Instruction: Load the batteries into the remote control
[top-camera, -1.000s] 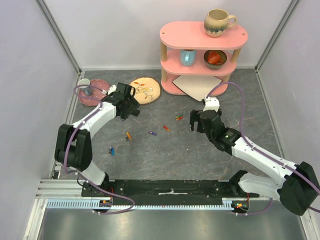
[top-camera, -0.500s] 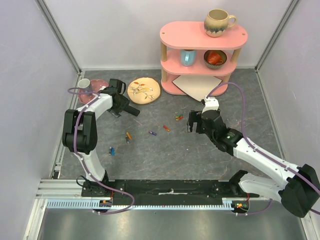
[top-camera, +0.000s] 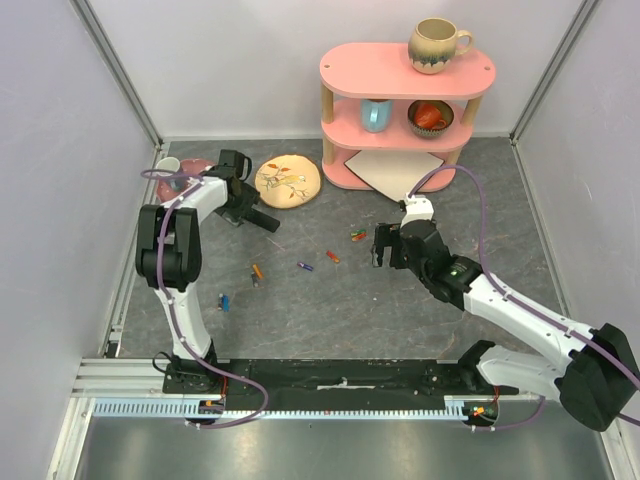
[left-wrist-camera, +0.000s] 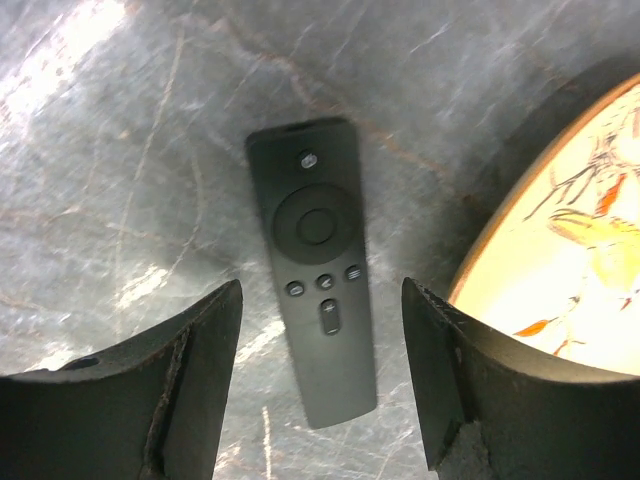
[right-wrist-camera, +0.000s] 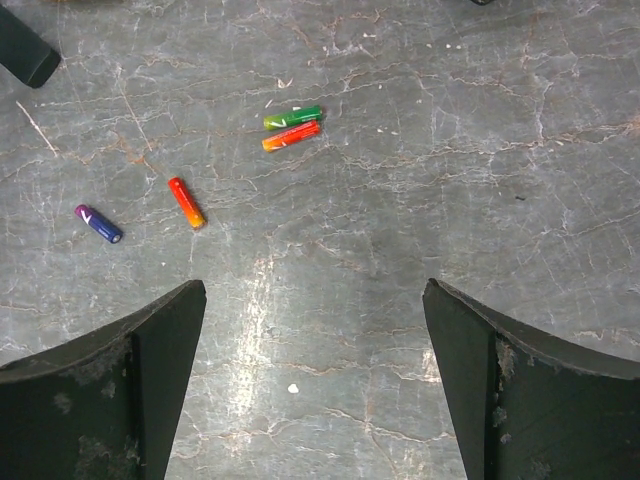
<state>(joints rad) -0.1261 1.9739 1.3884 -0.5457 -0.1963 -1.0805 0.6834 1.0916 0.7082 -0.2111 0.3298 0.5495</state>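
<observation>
Over the far-left part of the table (top-camera: 400, 310), our left gripper (top-camera: 243, 205) hangs with jaws spread wide and empty. It straddles the remote control (left-wrist-camera: 318, 270), which lies flat and buttons-up, clear of both fingers, with a patterned plate (left-wrist-camera: 560, 250) at its 3 o'clock. Our right gripper (right-wrist-camera: 310, 300) is likewise fully spread and empty, with loose batteries (right-wrist-camera: 186, 202) at its 10 to 12 o'clock. We judge nothing loaded yet: the remote must be lifted and turned over, and its cells fetched.
</observation>
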